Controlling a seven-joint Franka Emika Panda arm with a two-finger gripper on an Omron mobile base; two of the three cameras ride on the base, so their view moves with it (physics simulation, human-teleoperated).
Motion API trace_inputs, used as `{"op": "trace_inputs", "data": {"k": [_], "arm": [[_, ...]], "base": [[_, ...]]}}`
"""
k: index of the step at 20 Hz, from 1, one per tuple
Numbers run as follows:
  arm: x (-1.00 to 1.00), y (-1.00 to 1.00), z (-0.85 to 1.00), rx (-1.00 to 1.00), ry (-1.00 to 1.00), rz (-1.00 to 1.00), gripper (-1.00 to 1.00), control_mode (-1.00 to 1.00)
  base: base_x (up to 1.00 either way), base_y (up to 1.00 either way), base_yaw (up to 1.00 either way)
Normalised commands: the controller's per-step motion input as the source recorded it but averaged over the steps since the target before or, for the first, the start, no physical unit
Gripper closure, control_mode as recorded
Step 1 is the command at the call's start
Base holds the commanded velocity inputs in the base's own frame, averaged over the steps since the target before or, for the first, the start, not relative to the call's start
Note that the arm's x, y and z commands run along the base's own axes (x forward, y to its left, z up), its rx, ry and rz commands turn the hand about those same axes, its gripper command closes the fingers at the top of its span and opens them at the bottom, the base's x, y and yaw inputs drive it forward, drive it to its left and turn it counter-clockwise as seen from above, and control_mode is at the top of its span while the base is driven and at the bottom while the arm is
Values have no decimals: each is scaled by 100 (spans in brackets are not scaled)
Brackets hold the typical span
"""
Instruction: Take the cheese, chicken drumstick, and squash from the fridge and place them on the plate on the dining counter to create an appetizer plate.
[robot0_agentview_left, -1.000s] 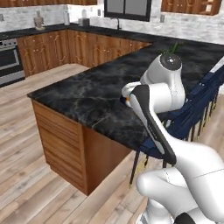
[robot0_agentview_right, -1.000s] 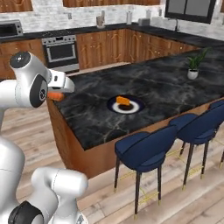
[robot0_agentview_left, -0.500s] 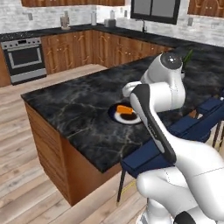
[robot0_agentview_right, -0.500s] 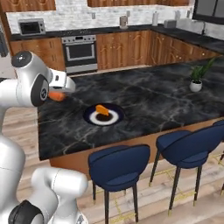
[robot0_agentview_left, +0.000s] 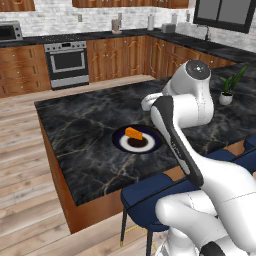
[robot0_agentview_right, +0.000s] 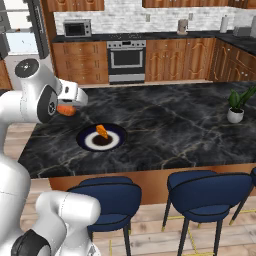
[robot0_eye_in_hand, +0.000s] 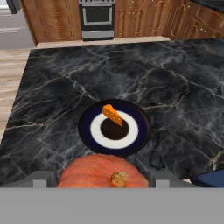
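While the claw (robot0_eye_in_hand: 103, 186) grips the squash (robot0_eye_in_hand: 103, 173) above the counter (robot0_eye_in_hand: 175, 87), releasing early could roll it, seemingly, off the plate (robot0_eye_in_hand: 114, 127) or into the cheese (robot0_eye_in_hand: 112, 114).

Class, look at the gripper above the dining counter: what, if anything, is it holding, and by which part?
The gripper holds the squash, one finger on each of its rounded sides, its stem end facing the hand camera.

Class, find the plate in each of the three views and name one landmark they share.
Left base view: the plate sits centre, just left of the arm, on the dining counter.
Right base view: plate left of centre, below the held squash.
Hand view: plate centre, above the squash.
Shared landmark: the cheese on the plate.
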Motion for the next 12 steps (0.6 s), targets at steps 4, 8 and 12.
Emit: {"op": "trace_inputs", "data": {"k": [4, 8, 12], "arm": [[21, -16, -45, 7, 16, 18, 100, -100], [34, -21, -80, 2, 18, 12, 100, -100], [64, -11, -88, 0, 18, 3, 100, -100]], "base": [[9, -10, 9], [0, 0, 0], [0, 0, 0]]}}
